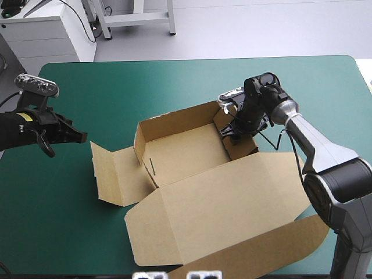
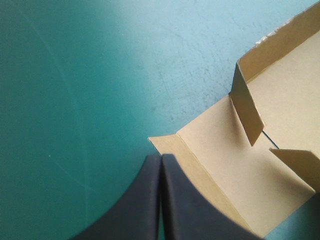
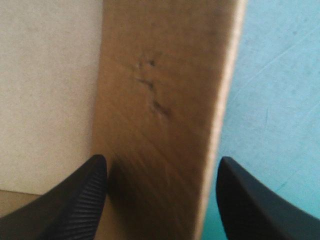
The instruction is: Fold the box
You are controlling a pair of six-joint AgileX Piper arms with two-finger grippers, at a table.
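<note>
The brown box (image 1: 180, 154) lies mid-table as an open tray, with its back and left walls raised. Its wide lid (image 1: 226, 209) lies flat toward the front edge, and a side flap (image 1: 113, 171) is spread out to the left. My right gripper (image 1: 235, 129) is at the tray's right wall. In the right wrist view that gripper (image 3: 162, 172) is open, and the brown wall panel (image 3: 160, 100) stands between its fingers. My left gripper (image 1: 80, 138) hovers left of the box, apart from it. Its fingers (image 2: 161, 165) are shut on nothing, their tips just short of the side flap (image 2: 225, 155).
The teal-green cover (image 1: 116, 87) stretches wide behind and left of the box. The lid's front flap (image 1: 273, 250) reaches almost to the table's front edge. A white cabinet (image 1: 46, 35) stands beyond the far left corner.
</note>
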